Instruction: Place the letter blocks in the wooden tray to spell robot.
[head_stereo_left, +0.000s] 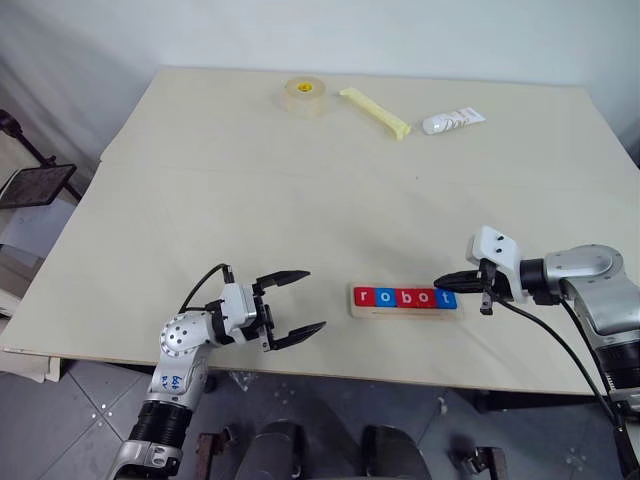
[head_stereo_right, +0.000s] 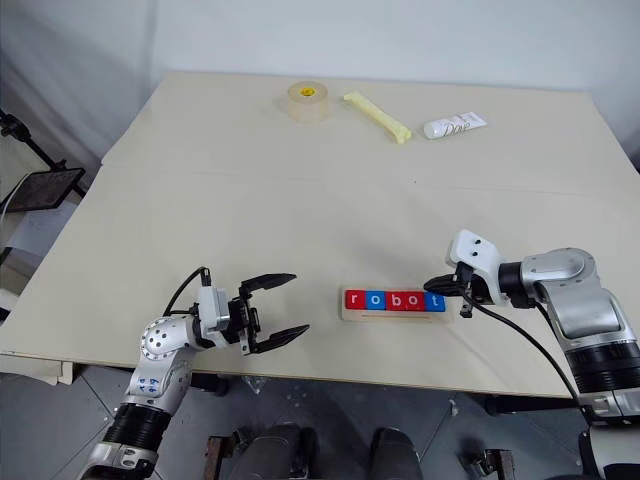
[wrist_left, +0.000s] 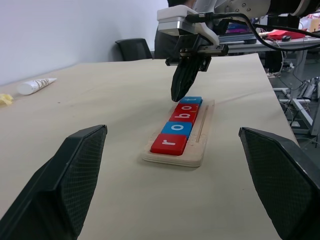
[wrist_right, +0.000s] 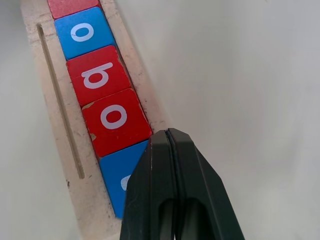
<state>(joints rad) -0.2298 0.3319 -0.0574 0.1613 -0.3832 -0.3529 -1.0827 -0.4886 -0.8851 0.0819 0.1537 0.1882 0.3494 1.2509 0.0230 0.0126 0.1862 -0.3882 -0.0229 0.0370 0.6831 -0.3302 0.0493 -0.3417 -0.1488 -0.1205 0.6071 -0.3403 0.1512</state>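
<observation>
I see the letter blocks (head_stereo_left: 404, 297) lined up in the wooden tray (head_stereo_left: 406, 312) near the counter's (head_stereo_left: 300, 200) front edge, reading r-o-b-o-t. My right hand (head_stereo_left: 441, 281) is clenched tight, empty, tips poised over the blue t block (wrist_left: 192, 101) at the tray's right end. My left hand (head_stereo_left: 306, 300) hangs released, spread wide, well left of the tray.

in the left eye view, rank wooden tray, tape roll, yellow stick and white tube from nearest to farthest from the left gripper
From the left gripper:
1. wooden tray, just to its right, near edge.
2. tape roll, far side.
3. yellow stick, far side, right of the tape.
4. white tube, far right.
</observation>
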